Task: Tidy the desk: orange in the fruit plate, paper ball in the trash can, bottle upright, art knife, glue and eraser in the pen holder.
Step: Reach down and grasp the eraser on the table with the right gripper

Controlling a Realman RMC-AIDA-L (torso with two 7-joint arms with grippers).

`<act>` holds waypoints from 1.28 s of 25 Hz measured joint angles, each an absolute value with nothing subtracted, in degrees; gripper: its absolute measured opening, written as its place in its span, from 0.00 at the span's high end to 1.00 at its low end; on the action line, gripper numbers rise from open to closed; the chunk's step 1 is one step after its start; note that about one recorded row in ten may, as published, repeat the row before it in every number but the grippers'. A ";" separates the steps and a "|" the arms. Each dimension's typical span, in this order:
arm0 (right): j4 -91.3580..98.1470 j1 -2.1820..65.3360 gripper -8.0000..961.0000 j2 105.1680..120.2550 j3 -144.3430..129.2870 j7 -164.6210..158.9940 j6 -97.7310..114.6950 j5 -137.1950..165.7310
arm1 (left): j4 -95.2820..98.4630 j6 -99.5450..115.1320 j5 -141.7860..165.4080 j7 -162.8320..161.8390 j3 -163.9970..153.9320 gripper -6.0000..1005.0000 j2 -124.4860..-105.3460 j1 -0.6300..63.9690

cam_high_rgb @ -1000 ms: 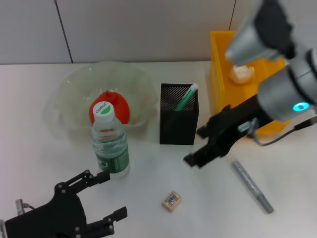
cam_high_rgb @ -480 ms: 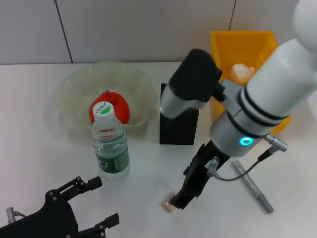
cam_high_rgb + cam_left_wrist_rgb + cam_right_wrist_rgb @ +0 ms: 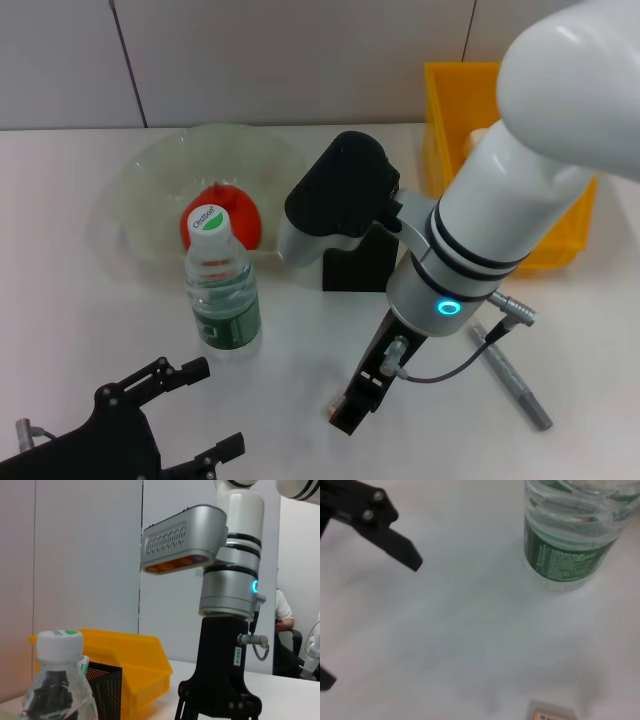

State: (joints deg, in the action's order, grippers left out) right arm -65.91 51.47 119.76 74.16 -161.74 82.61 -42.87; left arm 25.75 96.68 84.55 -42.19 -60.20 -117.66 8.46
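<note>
Lying flat on the worktop [image 3: 300, 340] near the bottle [image 3: 222, 296], the eraser [image 3: 330, 409] sits just beneath the right end effector [image 3: 355, 405], whose fingers are open, apparently poised for pickup; the left end effector [image 3: 170, 420] rests open nearby.

white worktop [image 3: 60, 300]; orange-red orange [image 3: 235, 215] in a clear fruit plate [image 3: 130, 190]; bottle [image 3: 222, 295] with green label, white cap; black mesh pen holder [image 3: 362, 272]; yellow trash can [image 3: 450, 110]; grey art knife [image 3: 512, 378]; tan eraser [image 3: 552, 713].
</note>
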 joint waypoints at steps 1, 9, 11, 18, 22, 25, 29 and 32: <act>-65.91 51.47 0.18 119.76 74.16 -161.74 82.61 -42.87 | 25.75 96.68 84.55 -42.19 -60.20 0.19 -117.66 8.46; -65.70 52.53 0.18 119.80 71.37 -164.49 80.71 -42.63 | 25.53 96.89 84.56 -41.39 -60.21 0.19 -117.78 8.40; -65.60 52.93 0.18 119.80 70.96 -165.20 80.40 -42.54 | 25.53 96.89 84.58 -41.30 -60.33 0.19 -117.79 8.41; -63.44 54.34 0.18 119.80 68.72 -166.04 78.17 -42.40 | 25.59 96.89 84.62 -40.71 -60.39 0.19 -117.86 8.48; -63.14 54.44 0.18 119.79 68.37 -166.07 77.70 -42.38 | 25.47 96.89 84.64 -40.70 -60.36 0.19 -117.86 8.46; -62.73 54.60 0.18 119.80 68.36 -166.08 77.61 -42.36 | 25.39 96.89 84.64 -40.69 -60.44 0.19 -117.86 8.44; -62.62 54.66 0.18 119.79 68.36 -166.10 77.56 -42.36 | 25.32 96.89 84.64 -40.69 -60.44 0.19 -117.86 8.44; -62.62 54.66 0.18 119.79 68.37 -166.09 77.50 -42.36 | 25.31 96.89 84.64 -40.69 -60.37 0.19 -117.87 8.43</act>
State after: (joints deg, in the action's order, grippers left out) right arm -62.62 54.66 119.79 68.37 -166.09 77.50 -42.36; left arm 25.31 96.89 84.64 -40.69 -60.37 -117.87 8.43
